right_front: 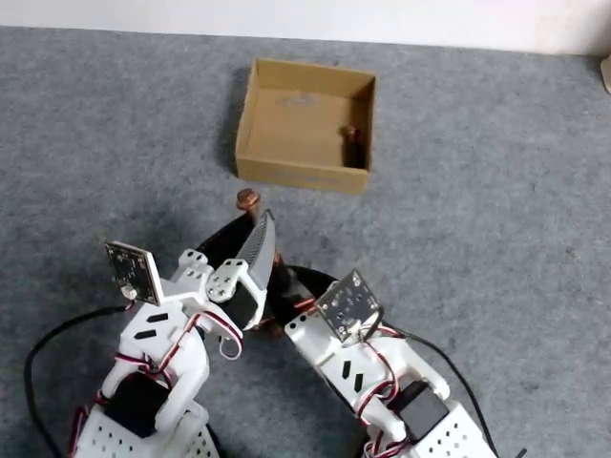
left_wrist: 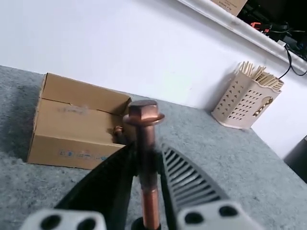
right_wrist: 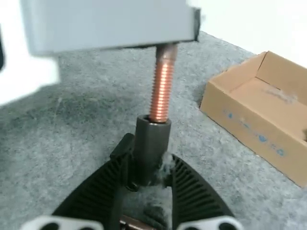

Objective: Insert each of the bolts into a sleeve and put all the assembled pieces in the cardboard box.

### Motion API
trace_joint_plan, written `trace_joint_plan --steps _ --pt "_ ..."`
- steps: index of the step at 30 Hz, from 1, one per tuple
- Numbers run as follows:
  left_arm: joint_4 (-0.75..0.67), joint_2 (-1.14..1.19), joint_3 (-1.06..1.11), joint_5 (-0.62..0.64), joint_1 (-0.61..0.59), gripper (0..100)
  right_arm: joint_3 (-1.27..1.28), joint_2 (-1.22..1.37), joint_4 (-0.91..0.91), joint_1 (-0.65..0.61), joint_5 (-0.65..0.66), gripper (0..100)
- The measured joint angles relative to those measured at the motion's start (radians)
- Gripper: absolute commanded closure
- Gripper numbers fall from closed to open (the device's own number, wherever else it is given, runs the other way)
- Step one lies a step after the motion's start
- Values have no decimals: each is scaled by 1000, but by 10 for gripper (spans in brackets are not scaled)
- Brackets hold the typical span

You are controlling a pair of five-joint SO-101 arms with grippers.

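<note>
From above, the bolt [right_front: 247, 198] showed its head and both ends of the shank, the middle buried under the left claw [right_front: 258, 219]. The sleeve [right_wrist: 151, 141] had its lower end swallowed between the right claw's [right_wrist: 146, 170] fingers, and there the bolt's head vanished behind a blurred grey block [right_wrist: 105, 24]. The box [right_wrist: 249, 120] ran off the picture's edge. Inside it, a dark piece [right_front: 352, 146] was too small to tell bolt from sleeve. In the left wrist view, the bolt's tip was cut off.

A grey felt-like mat [right_front: 496, 191] covers the table. A white wall [right_front: 382, 14] runs along twelve o'clock. A beige perforated holder [left_wrist: 244, 103] of wooden sticks [left_wrist: 259, 74] stands against it, under a white ledge [left_wrist: 225, 20].
</note>
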Motion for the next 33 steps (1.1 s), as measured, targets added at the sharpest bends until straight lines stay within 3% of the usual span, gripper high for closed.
trace_joint_plan --steps 18,20,25,33 --pt "9 5 17 2 41 995 -46 -2 -3 35 -2 995" --pt "9 5 17 2 43 954 -46 -2 -3 35 -2 995" --pt "9 8 17 -2 43 742 -46 -2 -3 35 -2 995" --pt "11 12 17 -5 44 770 -48 -3 -3 37 -2 995"
